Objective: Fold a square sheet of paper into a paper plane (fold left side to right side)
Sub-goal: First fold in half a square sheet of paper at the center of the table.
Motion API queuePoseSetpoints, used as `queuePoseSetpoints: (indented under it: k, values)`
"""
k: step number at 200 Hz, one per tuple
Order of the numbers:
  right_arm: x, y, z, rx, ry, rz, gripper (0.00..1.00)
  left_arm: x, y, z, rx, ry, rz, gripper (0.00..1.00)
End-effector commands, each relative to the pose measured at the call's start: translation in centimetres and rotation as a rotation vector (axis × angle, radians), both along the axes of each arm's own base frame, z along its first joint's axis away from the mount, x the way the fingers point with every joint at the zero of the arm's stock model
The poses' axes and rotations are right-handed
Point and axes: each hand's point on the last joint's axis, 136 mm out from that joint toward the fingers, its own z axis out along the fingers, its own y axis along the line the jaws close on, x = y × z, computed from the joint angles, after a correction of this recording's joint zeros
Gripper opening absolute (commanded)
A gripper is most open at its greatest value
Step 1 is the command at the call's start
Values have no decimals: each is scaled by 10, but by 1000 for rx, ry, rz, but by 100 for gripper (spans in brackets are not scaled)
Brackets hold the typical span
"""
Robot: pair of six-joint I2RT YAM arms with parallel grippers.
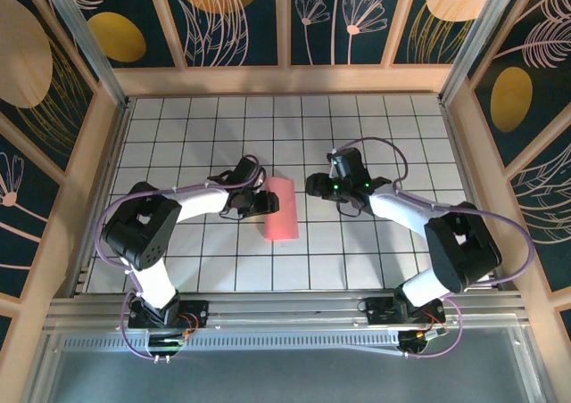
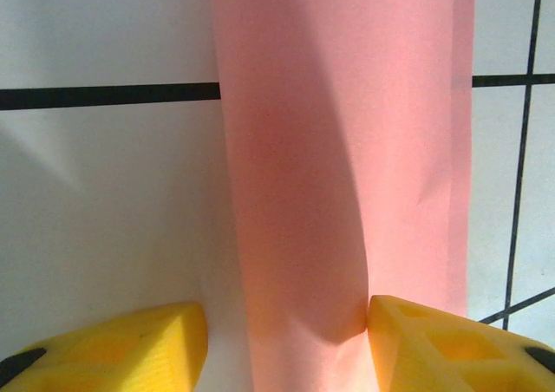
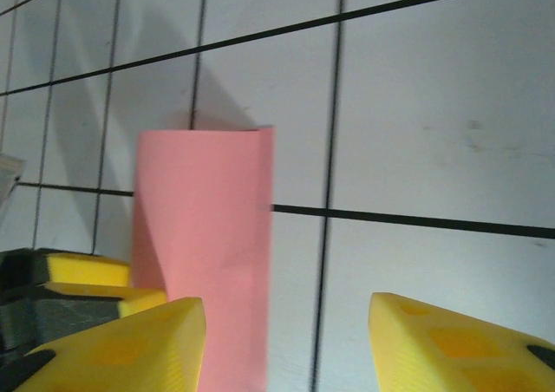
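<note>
Paper of the task, the square sheet of paper [image 1: 280,209], lies on the white tiled tabletop [image 1: 178,135], doubled over into a narrow band. Its upper layer bulges in a soft curve instead of lying flat, so the fold looks unpressed.

The band sits between the two arms and right up against the left fingers [image 2: 113,349]. In the left wrist view they are spread with nothing pinched. The near end of the paper [image 2: 338,149] comes in between them. One fingertip touches the lifted curve of the upper layer, while the other stands just clear with bare tabletop between it and the sheet. The band's long axis runs away from these fingers, square to the line between their tips.

The right fingers [image 3: 460,340] are also spread and hold nothing. From them the paper [image 3: 204,236] lies ahead and off to the side of the opening, and its near end passes just beside one fingertip. The left arm is therefore the nearer one, and pressing the crease would probably fall to it.

The left wrist view shows the bulge and the contact, which the top view flattens out. The right wrist view shows the far end squared off with the edges nearly matched. The top view alone shows both arms flanking the band.
</note>
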Motion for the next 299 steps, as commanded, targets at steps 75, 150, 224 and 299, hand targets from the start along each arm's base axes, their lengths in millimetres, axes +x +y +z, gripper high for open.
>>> queuePoseSetpoints:
  k: [75, 150, 224, 299]
  values:
    - [-8, -24, -13, -61, 14, -33, 53, -16, -9, -58, 114, 102, -67, 59]
    - [-8, -21, -16, -53, 21, -25, 53, -20, -8, -67, 115, 145, -17, 59]
    - [-8, -20, -17, -51, 22, -23, 53, -25, -13, -73, 131, 168, -47, 62]
    - [-9, -19, -20, -45, 32, -16, 53, -25, -14, -74, 139, 169, -60, 63]
